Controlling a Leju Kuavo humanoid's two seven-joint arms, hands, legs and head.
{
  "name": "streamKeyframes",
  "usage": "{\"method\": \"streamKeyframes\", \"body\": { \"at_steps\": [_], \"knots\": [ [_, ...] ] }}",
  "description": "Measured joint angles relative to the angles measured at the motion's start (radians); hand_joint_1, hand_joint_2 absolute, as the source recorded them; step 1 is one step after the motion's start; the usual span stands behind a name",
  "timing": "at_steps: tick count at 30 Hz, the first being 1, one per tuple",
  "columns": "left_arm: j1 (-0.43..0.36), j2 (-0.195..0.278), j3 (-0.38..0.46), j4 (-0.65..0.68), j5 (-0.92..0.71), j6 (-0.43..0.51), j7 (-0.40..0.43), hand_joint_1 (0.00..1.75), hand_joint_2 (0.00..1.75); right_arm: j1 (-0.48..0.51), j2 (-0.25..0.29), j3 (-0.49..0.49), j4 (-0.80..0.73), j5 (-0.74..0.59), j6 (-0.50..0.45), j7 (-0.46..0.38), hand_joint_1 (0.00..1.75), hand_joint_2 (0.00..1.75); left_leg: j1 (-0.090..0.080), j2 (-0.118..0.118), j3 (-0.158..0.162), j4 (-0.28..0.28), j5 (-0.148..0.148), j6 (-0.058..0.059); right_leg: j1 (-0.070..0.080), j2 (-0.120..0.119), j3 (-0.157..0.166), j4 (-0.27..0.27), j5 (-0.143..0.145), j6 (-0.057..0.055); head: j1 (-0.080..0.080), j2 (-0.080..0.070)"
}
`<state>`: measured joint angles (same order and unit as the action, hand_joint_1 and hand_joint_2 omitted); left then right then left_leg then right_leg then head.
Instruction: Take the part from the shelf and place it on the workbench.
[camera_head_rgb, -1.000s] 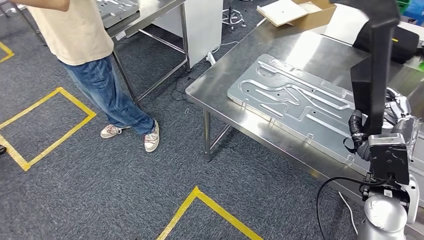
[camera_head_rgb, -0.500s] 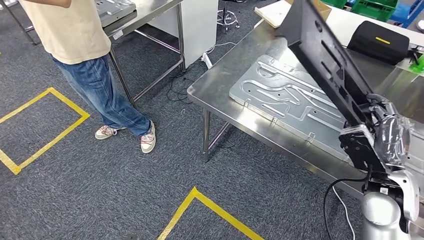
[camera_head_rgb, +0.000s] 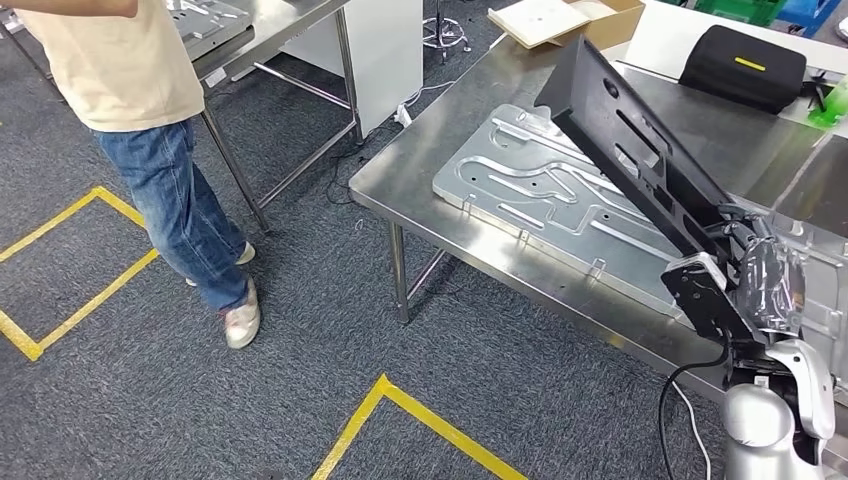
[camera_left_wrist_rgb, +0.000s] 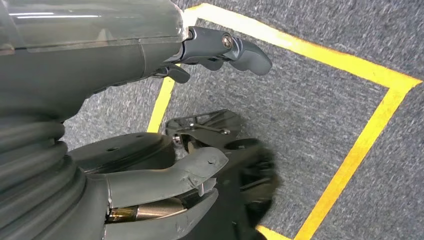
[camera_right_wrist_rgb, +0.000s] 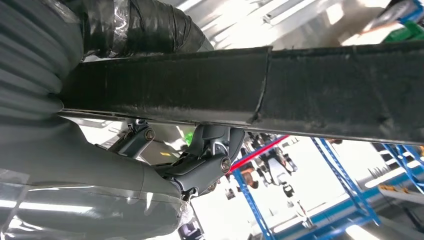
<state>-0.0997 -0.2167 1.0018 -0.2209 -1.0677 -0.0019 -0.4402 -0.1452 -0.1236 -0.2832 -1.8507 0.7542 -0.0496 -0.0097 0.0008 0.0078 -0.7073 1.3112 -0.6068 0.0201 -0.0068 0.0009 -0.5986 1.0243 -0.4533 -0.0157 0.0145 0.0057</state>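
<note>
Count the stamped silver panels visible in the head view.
2. One silver panel lies flat on the workbench, under the black part held by the right hand. Another sits on the far table, cropped; more may be hidden.

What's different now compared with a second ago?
The black part in the right hand tipped from upright to slanting over the silver plate on the workbench. The person took a step. The hand still grips the part; the plate lies unmoved.
</note>
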Motion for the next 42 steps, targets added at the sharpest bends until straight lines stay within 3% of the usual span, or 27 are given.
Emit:
{"method": "streamKeyframes", "body": {
  "at_steps": [1,2,5,7,10,12,14,16,17,18,20,22,24,25,27,29,30,31,32,33,34,36,37,39,40,42],
  "knots": [
    [0.001,0.000,0.000,0.000,0.000,0.000,0.000,0.00,1.75,0.002,0.000,0.000,0.005,-0.001,0.000,-0.001,1.75,1.75,0.000,0.000,-0.003,0.003,0.011,0.002,0.002,0.002,0.000,0.001,-0.001,-0.001,0.000,0.000],
    [0.001,0.000,0.000,0.000,0.000,0.000,0.000,0.00,1.75,0.002,0.000,0.000,0.009,-0.006,0.000,-0.003,1.75,1.75,0.000,-0.001,0.015,-0.035,0.041,0.004,0.003,0.005,0.001,0.003,-0.001,-0.001,0.000,0.000],
    [0.000,0.001,0.001,0.000,0.000,0.001,0.000,0.00,1.75,0.005,0.001,-0.005,0.015,-0.030,0.000,-0.016,1.75,1.75,-0.003,-0.019,0.107,-0.230,0.129,0.018,0.006,0.014,-0.001,0.010,-0.005,0.006,0.000,0.000],
    [0.000,0.001,0.003,0.000,0.000,0.001,0.000,0.00,1.75,0.007,0.002,-0.009,0.016,-0.039,0.000,-0.020,1.75,1.75,-0.006,-0.028,0.128,-0.275,0.134,0.021,0.005,0.018,-0.005,0.012,-0.005,0.015,0.000,0.000],
    [-0.001,0.000,0.004,0.000,-0.001,0.001,-0.001,0.00,1.75,0.011,0.002,-0.017,0.018,-0.041,0.001,-0.021,1.75,1.75,-0.004,-0.015,0.135,-0.292,0.143,0.032,0.000,0.022,-0.010,0.020,-0.011,0.031,0.000,0.000],
    [-0.003,0.000,0.005,0.000,-0.002,0.001,-0.001,0.00,1.75,0.010,0.002,-0.024,0.020,-0.046,0.003,-0.021,1.75,1.75,-0.001,-0.001,0.140,-0.303,0.149,0.041,-0.003,0.015,-0.043,0.092,-0.054,0.041,0.001,0.000],
    [-0.004,0.000,0.005,0.000,-0.003,0.002,-0.002,0.00,1.75,0.012,0.002,-0.029,0.026,-0.049,0.006,-0.022,1.75,1.75,-0.001,0.014,0.141,-0.304,0.148,0.043,-0.007,0.011,-0.107,0.216,-0.111,0.049,0.001,0.000],
    [-0.004,0.000,0.005,0.000,-0.003,0.002,-0.002,0.00,1.75,0.019,0.002,-0.033,0.032,-0.050,0.008,-0.022,1.75,1.75,-0.001,0.032,0.142,-0.303,0.145,0.043,-0.013,0.007,-0.141,0.277,-0.117,0.055,0.001,0.000],
    [-0.004,0.000,0.005,0.000,-0.003,0.002,-0.002,0.00,1.75,0.021,0.002,-0.035,0.035,-0.050,0.009,-0.022,1.75,1.75,-0.001,0.040,0.143,-0.302,0.143,0.041,-0.016,0.003,-0.131,0.254,-0.094,0.058,0.001,0.000],
    [-0.004,0.000,0.005,0.000,-0.003,0.001,-0.002,0.00,1.75,0.022,0.002,-0.036,0.037,-0.050,0.009,-0.022,1.75,1.75,0.000,0.050,0.146,-0.300,0.140,0.039,-0.019,-0.007,-0.102,0.196,-0.059,0.060,0.001,0.000],
    [-0.005,-0.001,0.006,0.000,-0.001,0.001,-0.001,0.00,1.75,0.021,0.002,-0.038,0.039,-0.050,0.009,-0.023,1.75,1.75,-0.003,0.067,0.150,-0.294,0.131,0.029,-0.016,-0.052,-0.037,0.065,-0.009,0.059,0.001,0.000],
    [-0.006,0.000,0.008,0.000,0.003,0.000,0.003,0.00,1.75,0.020,0.002,-0.039,0.042,-0.050,0.009,-0.025,1.75,1.75,-0.007,0.084,0.154,-0.291,0.123,0.018,-0.009,-0.073,-0.013,0.013,0.000,0.047,0.001,0.000],
    [-0.008,0.000,0.011,0.000,0.007,-0.001,0.007,0.00,1.75,0.018,0.003,-0.040,0.046,-0.049,0.010,-0.025,1.75,1.75,-0.008,0.101,0.159,-0.292,0.117,0.007,-0.007,-0.049,-0.015,0.012,0.002,0.033,0.000,0.000],
    [-0.009,0.000,0.013,0.000,0.007,-0.002,0.008,0.00,1.75,0.016,0.003,-0.041,0.047,-0.049,0.011,-0.025,1.75,1.75,-0.006,0.093,0.160,-0.286,0.109,0.001,-0.009,-0.038,-0.015,0.011,0.004,0.028,0.000,0.000],
    [-0.010,0.000,0.016,0.000,0.007,-0.002,0.009,0.00,1.75,0.010,0.003,-0.044,0.048,-0.049,0.013,-0.025,1.75,1.75,-0.001,0.049,0.136,-0.224,0.066,-0.006,-0.011,-0.016,-0.012,0.007,0.007,0.015,0.000,0.000],
    [-0.008,0.000,0.017,0.000,0.006,-0.002,0.010,0.00,1.75,0.004,0.004,-0.045,0.049,-0.049,0.015,-0.025,1.75,1.75,0.000,0.010,0.076,-0.097,0.004,-0.005,-0.007,0.007,-0.013,0.007,0.008,0.006,0.000,0.000],
    [-0.007,0.000,0.018,0.000,0.006,-0.003,0.010,0.00,1.75,0.004,0.005,-0.045,0.051,-0.047,0.016,-0.024,1.75,1.75,0.000,0.004,0.046,-0.039,-0.016,-0.004,-0.004,0.019,-0.013,0.007,0.008,0.002,0.000,0.000],
    [-0.005,0.000,0.019,0.000,0.006,-0.003,0.011,0.00,1.75,0.004,0.005,-0.045,0.054,-0.043,0.017,-0.021,1.75,1.75,0.000,0.001,0.028,-0.009,-0.016,-0.001,-0.002,0.032,-0.012,0.008,0.008,0.001,0.000,0.000],
    [-0.004,0.000,0.020,0.000,0.005,-0.003,0.011,0.00,1.75,0.003,0.005,-0.045,0.058,-0.037,0.019,-0.018,1.75,1.75,0.000,0.000,0.026,-0.015,0.003,0.003,0.001,0.046,-0.012,0.008,0.008,0.000,0.000,0.000],
    [-0.005,0.000,0.021,0.000,0.004,-0.003,0.011,0.00,1.75,0.003,0.005,-0.046,0.062,-0.029,0.021,-0.014,1.75,1.75,0.000,-0.004,0.041,-0.056,0.037,0.009,0.002,0.060,-0.011,0.009,0.008,0.000,0.000,0.000],
    [-0.006,0.000,0.021,0.000,0.004,-0.003,0.011,0.00,1.75,0.002,0.005,-0.047,0.066,-0.020,0.024,-0.011,1.75,1.75,-0.001,-0.018,0.067,-0.122,0.079,0.015,0.003,0.073,-0.011,0.010,0.008,0.000,0.000,0.000],
    [-0.008,0.000,0.022,0.000,0.003,-0.003,0.011,0.00,1.75,-0.001,0.005,-0.048,0.072,-0.010,0.028,-0.007,1.75,1.75,-0.002,-0.055,0.114,-0.234,0.128,0.024,0.003,0.095,-0.013,0.012,0.008,0.004,0.000,0.000],
    [-0.009,0.001,0.023,0.000,0.003,-0.003,0.010,0.00,1.75,-0.002,0.005,-0.049,0.074,-0.008,0.030,-0.006,1.75,1.75,-0.003,-0.068,0.126,-0.264,0.135,0.025,0.001,0.103,-0.016,0.013,0.009,0.008,0.000,0.000],
    [-0.011,0.001,0.023,0.000,0.003,-0.003,0.010,0.00,1.75,-0.005,0.004,-0.051,0.080,-0.002,0.032,-0.002,1.75,1.75,-0.005,-0.063,0.133,-0.281,0.135,0.026,-0.003,0.119,-0.020,0.011,0.012,0.021,0.000,0.000],
    [-0.012,0.001,0.023,0.000,0.003,-0.004,0.010,0.00,1.75,-0.005,0.002,-0.053,0.082,0.003,0.032,0.000,1.75,1.75,-0.005,-0.057,0.136,-0.288,0.139,0.030,-0.005,0.115,-0.020,0.011,0.012,0.026,0.000,0.000],
    [-0.014,0.000,0.023,0.000,0.003,-0.005,0.010,0.00,1.75,-0.008,-0.003,-0.058,0.087,0.023,0.031,0.005,1.75,1.75,-0.002,-0.046,0.145,-0.305,0.150,0.039,-0.004,0.071,-0.034,0.041,-0.012,0.036,0.001,0.000]
  ]
}}
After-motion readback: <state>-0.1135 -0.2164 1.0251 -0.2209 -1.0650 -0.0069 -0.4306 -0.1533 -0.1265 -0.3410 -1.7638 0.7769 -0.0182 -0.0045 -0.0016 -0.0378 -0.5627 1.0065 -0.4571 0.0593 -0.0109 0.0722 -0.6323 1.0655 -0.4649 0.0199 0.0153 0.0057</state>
